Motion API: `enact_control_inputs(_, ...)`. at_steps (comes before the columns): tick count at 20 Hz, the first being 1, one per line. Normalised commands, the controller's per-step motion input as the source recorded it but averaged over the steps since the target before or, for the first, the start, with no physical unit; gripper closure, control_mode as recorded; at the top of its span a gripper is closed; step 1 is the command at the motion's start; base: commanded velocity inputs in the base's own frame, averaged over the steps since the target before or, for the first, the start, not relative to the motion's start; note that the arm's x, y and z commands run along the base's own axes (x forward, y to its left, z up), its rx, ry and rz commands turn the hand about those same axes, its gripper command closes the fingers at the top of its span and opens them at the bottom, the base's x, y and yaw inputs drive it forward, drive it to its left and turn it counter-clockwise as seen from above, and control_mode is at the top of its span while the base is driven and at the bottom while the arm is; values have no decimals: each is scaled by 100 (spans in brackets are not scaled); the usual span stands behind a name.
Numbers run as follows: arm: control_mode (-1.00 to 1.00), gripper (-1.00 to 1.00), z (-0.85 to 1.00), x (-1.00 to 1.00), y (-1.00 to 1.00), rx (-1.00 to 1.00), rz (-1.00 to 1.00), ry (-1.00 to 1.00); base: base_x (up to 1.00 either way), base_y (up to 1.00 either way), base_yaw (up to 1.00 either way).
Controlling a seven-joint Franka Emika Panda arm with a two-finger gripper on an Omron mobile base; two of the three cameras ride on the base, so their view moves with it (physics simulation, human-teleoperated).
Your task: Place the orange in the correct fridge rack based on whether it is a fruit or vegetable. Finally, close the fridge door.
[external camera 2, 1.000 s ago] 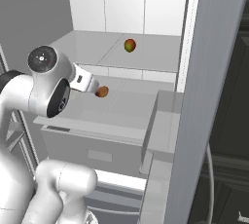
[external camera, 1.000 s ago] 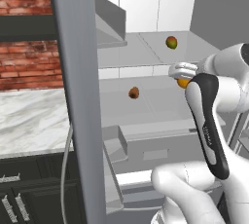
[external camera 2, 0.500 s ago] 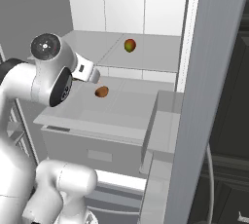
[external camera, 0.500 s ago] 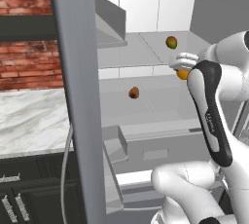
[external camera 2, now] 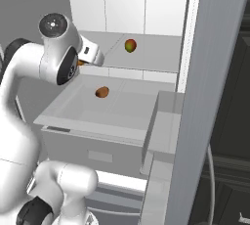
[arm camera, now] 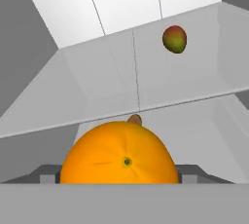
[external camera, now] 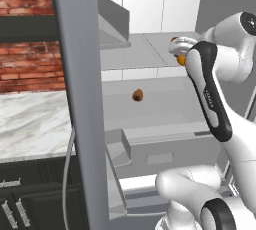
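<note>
Claw [arm camera: 119,181] grips the orange [arm camera: 120,154] at the fridge rack [arm camera: 107,86] edge; greenish fruit [arm camera: 174,39] at one o'clock.

A kitchen is indicated by the open white fridge with pale shelves [external camera: 150,54], marble counter [external camera: 30,124] and red brick wall [external camera: 25,66].

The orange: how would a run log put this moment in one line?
gripper: shut on orange | position: before fridge rack | rack holds: greenish-red fruit | lower shelf: brown item | fridge door: open
</note>
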Motion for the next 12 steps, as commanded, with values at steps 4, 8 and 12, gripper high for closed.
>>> enact_control_inputs(4, -100, 100, -21, 84, 0, -8, 0, 0, 0, 0, 0)
enact_control_inputs(8, -100, 100, -11, 83, 0, -7, 0, 0, 0, 0, 0)
enact_control_inputs(12, -100, 100, 0, 83, 0, -1, 0, 2, 0, 0, 0)
